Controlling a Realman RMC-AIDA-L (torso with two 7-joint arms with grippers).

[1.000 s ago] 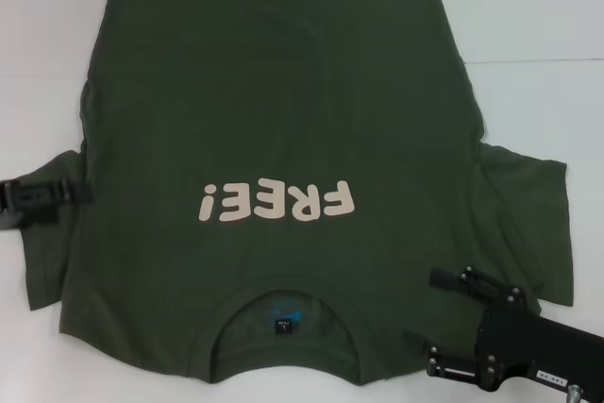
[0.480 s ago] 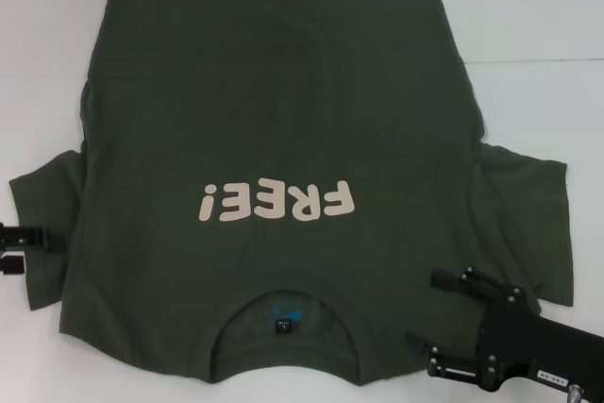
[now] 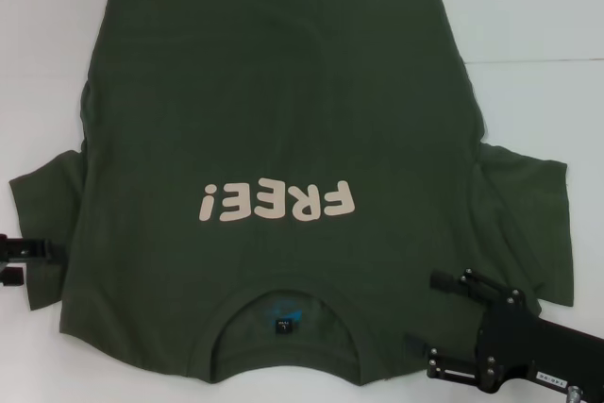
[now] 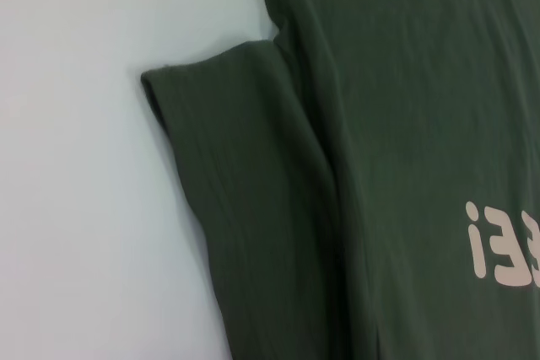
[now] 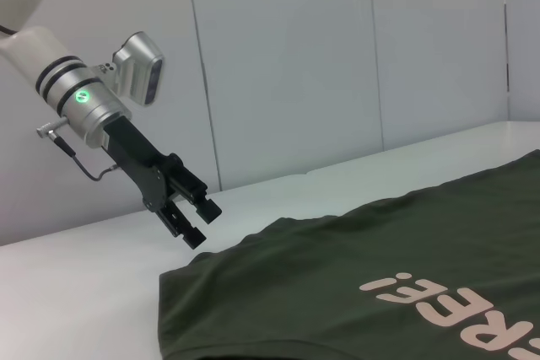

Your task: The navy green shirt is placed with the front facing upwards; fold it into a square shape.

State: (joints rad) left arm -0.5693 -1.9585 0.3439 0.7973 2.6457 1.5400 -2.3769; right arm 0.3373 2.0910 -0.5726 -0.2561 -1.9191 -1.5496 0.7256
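Left gripper (image 3: pixel 26 261): at the left edge of the table (image 3: pixel 528 16), raised above the left sleeve's outer edge, fingers spread wide, nothing between them; also seen from across the table (image 5: pixel 196 221). Right gripper (image 3: pixel 436 320): near right corner, over the shirt's shoulder, fingers spread wide, released. Shirt (image 3: pixel 274 120): dark green, spread flat on the white table, front up, collar near, hem far, both sleeves out; cream "FREE!" lettering (image 3: pixel 278 201) across the chest.
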